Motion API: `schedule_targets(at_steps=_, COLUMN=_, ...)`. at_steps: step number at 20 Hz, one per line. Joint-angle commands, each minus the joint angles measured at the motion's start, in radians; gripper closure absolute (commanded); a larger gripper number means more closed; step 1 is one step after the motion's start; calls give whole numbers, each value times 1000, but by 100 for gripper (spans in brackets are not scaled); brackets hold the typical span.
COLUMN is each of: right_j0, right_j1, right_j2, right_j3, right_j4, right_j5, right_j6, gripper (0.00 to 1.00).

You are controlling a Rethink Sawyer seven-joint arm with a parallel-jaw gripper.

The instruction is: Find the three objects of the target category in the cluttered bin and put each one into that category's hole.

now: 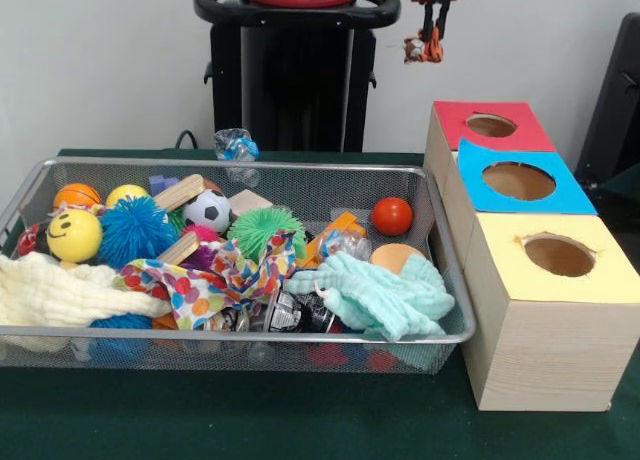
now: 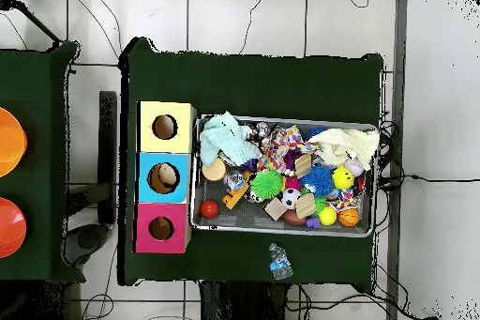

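Nearest us on the dark green tabletop (image 1: 300, 420) sits the silver wire-mesh bin (image 1: 230, 336), packed full. Along its front edge lie a cream muslin cloth (image 1: 60, 292), a spotted multicolour fabric scrap (image 1: 215, 278) and a mint-green knitted cloth (image 1: 385, 292). Behind them we see a yellow smiley ball (image 1: 74, 235), a blue spiky rubber ball (image 1: 135, 230), a green spiky ball (image 1: 262, 228), a small black-and-white football (image 1: 207, 209) and a red smooth ball (image 1: 392, 216), with wooden blocks among them.

Just beside the bin stands the pale wooden box row: yellow-topped hole (image 1: 558, 254) nearest, blue-topped hole (image 1: 518, 181) in the middle, red-topped hole (image 1: 490, 125) farthest. The overhead view shows something pale inside the blue hole, so we judge one deposit possibly made; the category is not evident.

Farthest back, the gripper (image 1: 433, 35) hangs behind the red box, closed on a small orange-and-grey object (image 1: 424, 49) we cannot identify. Carrying it to a hole seems due next.

A crumpled clear plastic bottle (image 1: 236, 145) lies behind the bin.
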Motion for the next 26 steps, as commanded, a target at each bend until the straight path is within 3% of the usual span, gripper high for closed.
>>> schedule_targets(at_steps=1, right_j0=37, right_j1=46, right_j2=118, right_j3=-116, right_j4=133, right_j5=69, right_j6=287, gripper=100)
schedule_targets(at_steps=9, right_j0=93, right_j1=52, right_j2=137, right_j3=-162, right_j4=202, right_j5=112, right_j6=323, gripper=100)
schedule_targets(at_steps=26, right_j0=67, right_j1=68, right_j2=151, right_j3=-265, right_j4=210, right_j5=215, right_j6=244, gripper=100)
